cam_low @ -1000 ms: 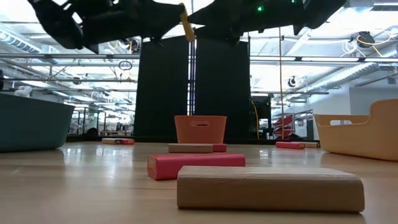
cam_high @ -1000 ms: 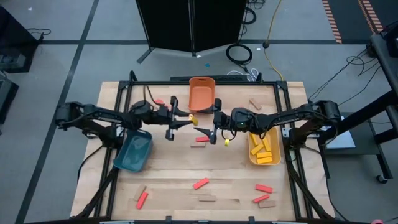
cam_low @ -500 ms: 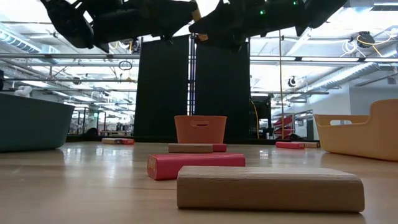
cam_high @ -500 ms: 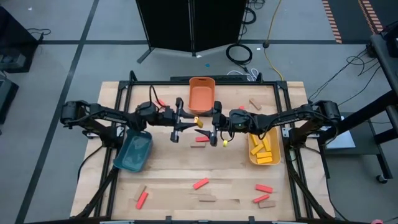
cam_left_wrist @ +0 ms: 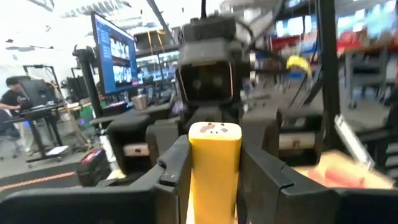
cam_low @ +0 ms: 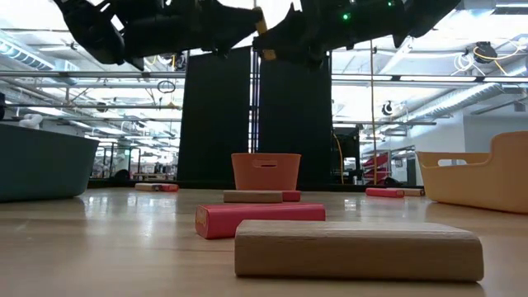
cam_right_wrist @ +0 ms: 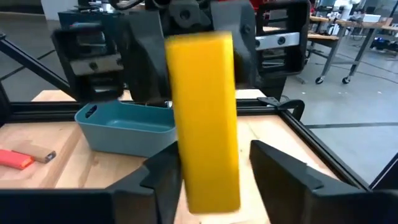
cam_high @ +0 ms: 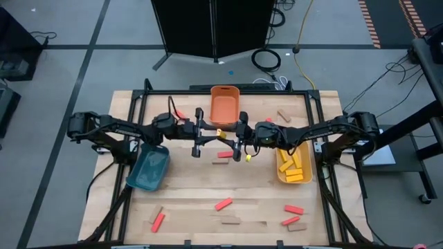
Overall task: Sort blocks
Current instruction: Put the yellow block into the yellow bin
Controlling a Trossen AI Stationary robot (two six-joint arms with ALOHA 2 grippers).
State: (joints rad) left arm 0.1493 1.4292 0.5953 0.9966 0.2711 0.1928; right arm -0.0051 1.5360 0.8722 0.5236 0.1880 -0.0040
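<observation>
Taking the high view as a clock face centred on the desk (cam_high: pixel 187 190), the two arms meet just short of the middle, toward 12 o'clock. They are in front of the orange bin (cam_high: pixel 225 102), which stands at the 12 o'clock edge.

The left tool (cam_high: pixel 213 135) reaches in from 9 o'clock and holds a yellow block (cam_high: pixel 219 133) in the air. In its wrist view the dark fingers (cam_left_wrist: pixel 176 168) press the block's two long sides, and the block stands upright between them.

The right tool (cam_high: pixel 234 140) comes from 3 o'clock, nose to nose with the left one. Its fingers (cam_right_wrist: pixel 273 162) stand either side of the same block, and a gap shows at one finger — so it is open around the block, not gripping it.

The teal bin (cam_high: pixel 149 168) lies toward 8 o'clock. The yellow bin (cam_high: pixel 294 164) at 4 o'clock has several yellow blocks in it.

Loose blocks lie on the desk:
- a red one (cam_high: pixel 223 155) touching a tan one (cam_high: pixel 220 161), below the tools
- red ones at 6 o'clock (cam_high: pixel 223 204), 7 o'clock (cam_high: pixel 158 221) and 5 o'clock (cam_high: pixel 293 209)
- a tan one (cam_high: pixel 230 221) at 6 o'clock — and another (cam_high: pixel 284 116) toward 2 o'clock
</observation>
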